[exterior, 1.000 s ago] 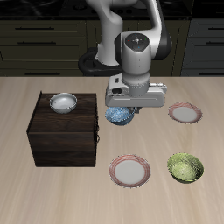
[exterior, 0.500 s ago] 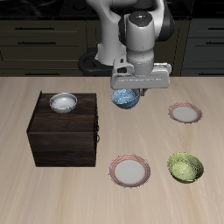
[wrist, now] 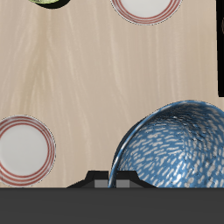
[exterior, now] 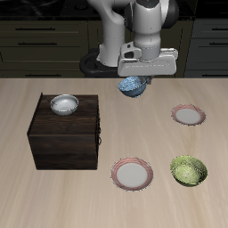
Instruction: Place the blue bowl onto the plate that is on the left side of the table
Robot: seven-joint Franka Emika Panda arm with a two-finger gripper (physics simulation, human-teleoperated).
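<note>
dark kitchen cabinets close the scene behind a pale wooden table. on it stand a dark wooden box with a plain white-grey bowl on top, a green bowl and a larger pink-rimmed plate near the front edge, and, farther back on the robot's left, the plate, small with a pinkish-red rim. the gripper hangs in the air above the table's rear middle, its fingers pinching the rim of the blue bowl, which is clear of the surface and tilted. the wrist view shows the speckled interior of the bowl close under the camera, with the target plate off to one side on bare wood and apart from the bowl.

step in hand, as judged: carrying the lifted bowl across to the plate. to do it well, keep the grip firm and the height steady while travelling sideways, bring the bowl's base over the plate's centre before descending, lower slowly until the base meets the plate, and only then release. because bowl and plate appear about equally wide, small centring errors could leave the bowl perched on the rim; the tilt may also need levelling.
</note>
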